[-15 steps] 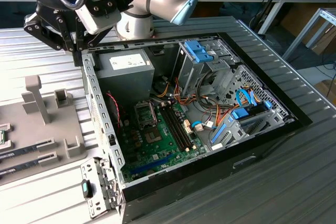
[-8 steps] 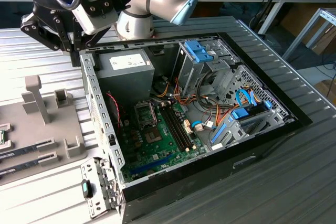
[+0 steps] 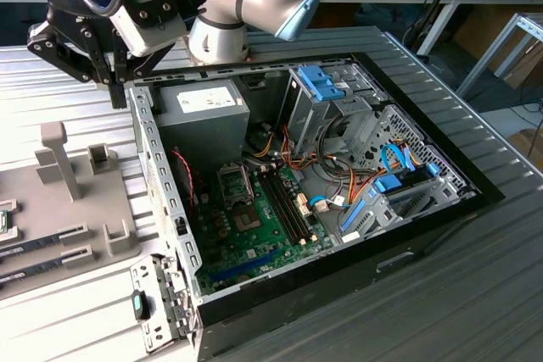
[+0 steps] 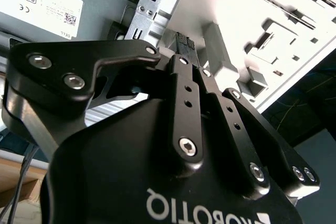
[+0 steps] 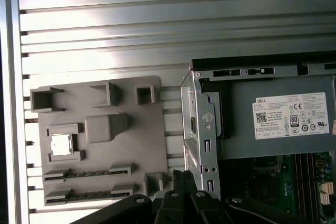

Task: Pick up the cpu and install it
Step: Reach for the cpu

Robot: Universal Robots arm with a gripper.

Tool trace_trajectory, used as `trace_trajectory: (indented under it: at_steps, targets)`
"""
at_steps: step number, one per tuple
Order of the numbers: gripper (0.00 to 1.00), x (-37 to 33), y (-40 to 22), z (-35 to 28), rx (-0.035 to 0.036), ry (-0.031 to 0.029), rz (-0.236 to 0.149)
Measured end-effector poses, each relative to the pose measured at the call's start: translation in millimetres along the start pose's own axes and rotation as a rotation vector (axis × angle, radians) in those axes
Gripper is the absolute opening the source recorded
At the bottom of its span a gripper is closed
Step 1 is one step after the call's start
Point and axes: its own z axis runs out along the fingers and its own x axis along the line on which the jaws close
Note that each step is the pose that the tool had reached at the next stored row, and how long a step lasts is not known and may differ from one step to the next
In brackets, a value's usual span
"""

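The cpu (image 5: 61, 145) is a small bright silvery square lying flat in a pocket of the grey fixture plate (image 5: 131, 135) beside the computer case. My gripper (image 5: 182, 174) hangs above the case's metal side wall (image 5: 202, 129), next to the power supply, with its black fingers (image 4: 185, 43) shut together and nothing between them. In the exterior view the gripper (image 3: 119, 97) points down at the case's back corner on the exterior view's left. The black socket frame (image 3: 236, 182) sits on the green motherboard (image 3: 263, 226) inside the open case.
The grey power supply box (image 3: 204, 112) fills the case's back corner under the arm. Drive cages with blue clips (image 3: 327, 86) and loose cables (image 3: 339, 184) crowd the exterior view's right half. A tall post rises from the fixture plate. Ribbed metal tabletop (image 5: 157, 19) surrounds everything.
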Motion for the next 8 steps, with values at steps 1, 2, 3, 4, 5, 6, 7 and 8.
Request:
trace_trajectory:
  at_steps: [1,2,3,4,5,6,7,8]
  targets:
    - [0.11,0.3,0.0,0.0,0.0000,0.0000,0.000]
    - [0.11,0.8,-0.1,0.0,0.0000,0.0000,0.000]
    - [0.11,1.1,-0.1,0.0,0.0000,0.0000,0.000]
    - [0.11,1.6,-0.1,0.0,0.0000,0.0000,0.000]
    - [0.11,2.1,-0.2,0.0,0.0000,0.0000,0.000]
    - [0.11,2.3,-0.2,0.0,0.0000,-0.0001,0.000]
    - [0.11,2.8,-0.2,0.0,0.0000,0.0000,0.000]
    - [0.11,3.0,-0.2,0.0,0.0000,0.0000,0.000]
